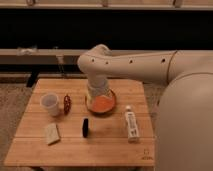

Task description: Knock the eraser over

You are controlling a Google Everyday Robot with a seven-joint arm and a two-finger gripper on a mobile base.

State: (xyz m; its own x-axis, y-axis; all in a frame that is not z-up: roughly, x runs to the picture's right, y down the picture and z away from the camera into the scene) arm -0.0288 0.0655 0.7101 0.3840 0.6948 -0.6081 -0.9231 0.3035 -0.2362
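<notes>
Wooden table [115, 150], single camera view. The eraser [85, 127] stands upright toward the front middle of it: black and thin. It sits between the beige block [52, 133] at frame left and the white bottle [131, 124] lying at frame right, apart from both. Behind it are the white cup [50, 103], a small red-dark item [66, 104] just beside the cup, and the orange bowl [101, 106].

The arm [130, 65] reaches in from frame right with its wrist turned down over the bowl. The claw [98, 95] is high above the table, behind the eraser and slightly to frame right, not touching it. Open or closed: part open.

My read: this is the approach step, no contact yet. To do it well:
- Already clear of the bowl rim, so move toward the eraser.
- Drop only far enough to hit its upper half; low contact would likely slide it, not tip it.
- Push against a broad face, not the narrow edge.
- Use a short stroke and stop once it falls.
- Keep the sweep off the bottle and the beige block.

Main risk: sliding the eraser instead of tipping it.
</notes>
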